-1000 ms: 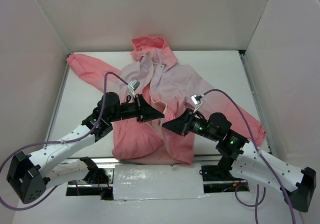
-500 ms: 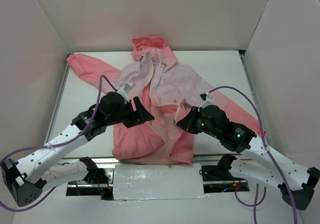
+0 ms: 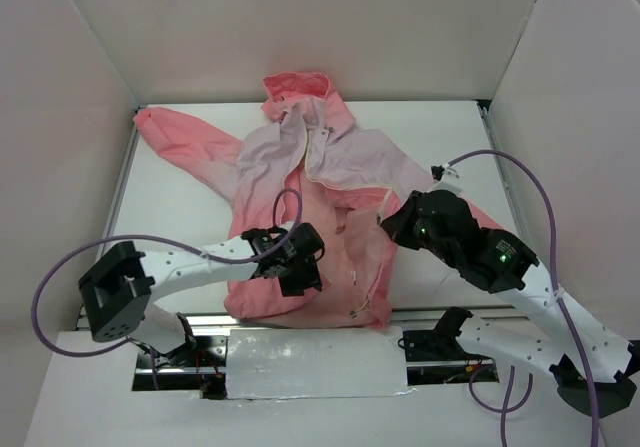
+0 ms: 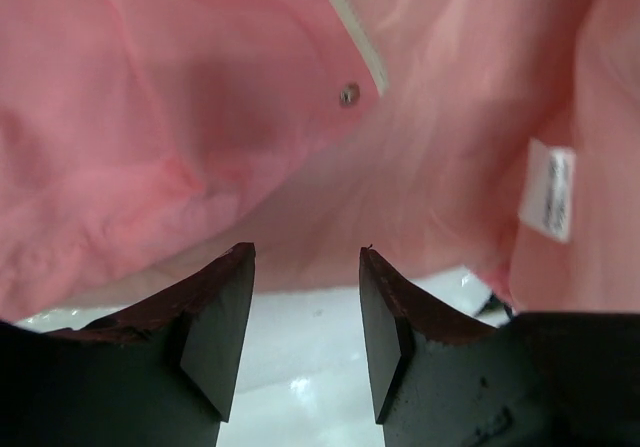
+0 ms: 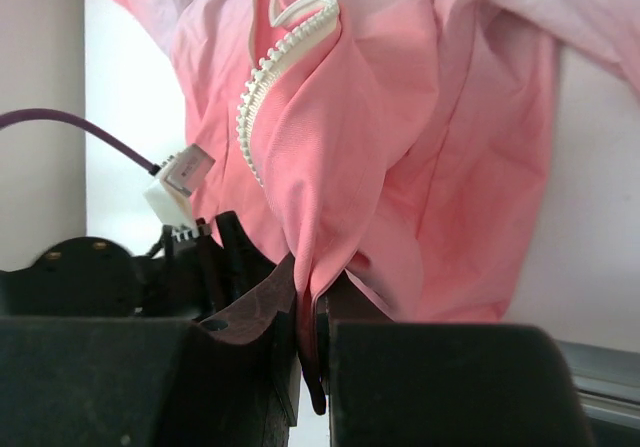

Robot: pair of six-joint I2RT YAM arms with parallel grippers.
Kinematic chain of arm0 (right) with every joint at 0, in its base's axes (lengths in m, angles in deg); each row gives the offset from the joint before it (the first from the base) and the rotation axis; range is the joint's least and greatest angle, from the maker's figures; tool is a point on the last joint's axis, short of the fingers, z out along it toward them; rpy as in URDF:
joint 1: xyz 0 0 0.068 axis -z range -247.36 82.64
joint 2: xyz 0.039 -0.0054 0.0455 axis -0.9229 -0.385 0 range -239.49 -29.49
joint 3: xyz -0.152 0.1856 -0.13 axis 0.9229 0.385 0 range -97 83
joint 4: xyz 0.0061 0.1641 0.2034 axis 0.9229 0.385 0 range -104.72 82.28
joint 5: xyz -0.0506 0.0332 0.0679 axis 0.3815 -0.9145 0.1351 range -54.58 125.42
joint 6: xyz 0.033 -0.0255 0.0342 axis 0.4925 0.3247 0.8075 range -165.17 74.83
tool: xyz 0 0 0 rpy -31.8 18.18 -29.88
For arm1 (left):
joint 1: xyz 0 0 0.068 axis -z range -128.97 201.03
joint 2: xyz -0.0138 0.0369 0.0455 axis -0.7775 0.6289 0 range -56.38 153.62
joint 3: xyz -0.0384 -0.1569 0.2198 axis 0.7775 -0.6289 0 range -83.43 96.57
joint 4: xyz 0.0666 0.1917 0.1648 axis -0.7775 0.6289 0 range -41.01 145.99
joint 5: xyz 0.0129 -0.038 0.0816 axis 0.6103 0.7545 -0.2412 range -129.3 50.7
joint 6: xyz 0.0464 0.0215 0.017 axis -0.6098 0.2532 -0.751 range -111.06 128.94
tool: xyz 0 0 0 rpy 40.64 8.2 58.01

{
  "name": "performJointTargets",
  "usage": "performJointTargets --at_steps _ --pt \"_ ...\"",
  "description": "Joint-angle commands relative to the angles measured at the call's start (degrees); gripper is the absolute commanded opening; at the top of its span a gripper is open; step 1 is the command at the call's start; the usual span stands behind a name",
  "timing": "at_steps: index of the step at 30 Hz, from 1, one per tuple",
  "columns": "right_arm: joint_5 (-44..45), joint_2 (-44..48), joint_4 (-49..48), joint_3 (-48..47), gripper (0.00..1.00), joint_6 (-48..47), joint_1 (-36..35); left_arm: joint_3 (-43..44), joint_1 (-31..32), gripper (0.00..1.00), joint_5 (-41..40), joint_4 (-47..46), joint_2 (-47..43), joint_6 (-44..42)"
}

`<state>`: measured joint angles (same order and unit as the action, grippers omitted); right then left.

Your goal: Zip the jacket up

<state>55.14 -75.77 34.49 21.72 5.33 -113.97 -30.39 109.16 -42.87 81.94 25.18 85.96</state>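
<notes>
The jacket (image 3: pixel 350 167) lies face up on the white table (image 3: pixel 165 217), hood toward the far wall, its front open. My left gripper (image 3: pixel 303 279) hovers over the lower hem of the coral panel, open with nothing between its fingers. In the left wrist view the gripper (image 4: pixel 305 267) faces pink cloth (image 4: pixel 200 117) with the zipper's white end (image 4: pixel 352 29), a metal snap (image 4: pixel 348 94) and a white label (image 4: pixel 548 189). My right gripper (image 3: pixel 392 217) is shut on the other front edge. In the right wrist view the gripper (image 5: pixel 315 302) pinches a fold of cloth below the white zipper teeth (image 5: pixel 268 77).
White walls (image 3: pixel 560 77) box in the table on three sides. A silvery taped strip (image 3: pixel 315 362) runs along the near edge between the arm bases. Purple cables (image 3: pixel 500 162) loop from both wrists. One sleeve (image 3: pixel 175 132) stretches to the far left corner.
My left gripper has opened, let go of the jacket's front edge and dropped back toward the near hem. My right gripper has moved right and away, pulling its front edge with it.
</notes>
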Motion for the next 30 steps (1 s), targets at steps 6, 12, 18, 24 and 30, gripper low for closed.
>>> performJointTargets --at_steps 6,12,18,24,30 --pt "-3.36 4.00 0.98 -1.39 0.00 -7.69 5.56 13.57 0.41 0.57 -9.34 7.99 14.40 6.13" --pt "-9.87 4.88 -1.04 -0.25 0.00 -12.35 10.04 21.05 0.41 0.52 -11.36 13.80 22.67 8.41" --pt "-13.74 3.39 -2.80 -0.16 0.00 -16.75 12.24 24.13 0.58 0.50 -13.21 19.34 23.12 11.05" --pt "-18.93 2.43 -6.14 1.16 0.00 -18.24 14.35 28.26 0.58 0.52 -13.21 21.72 28.20 10.44" --pt "-21.48 1.28 -7.02 0.98 0.00 -19.21 15.41 31.25 0.58 0.51 -13.65 24.35 30.68 10.00"
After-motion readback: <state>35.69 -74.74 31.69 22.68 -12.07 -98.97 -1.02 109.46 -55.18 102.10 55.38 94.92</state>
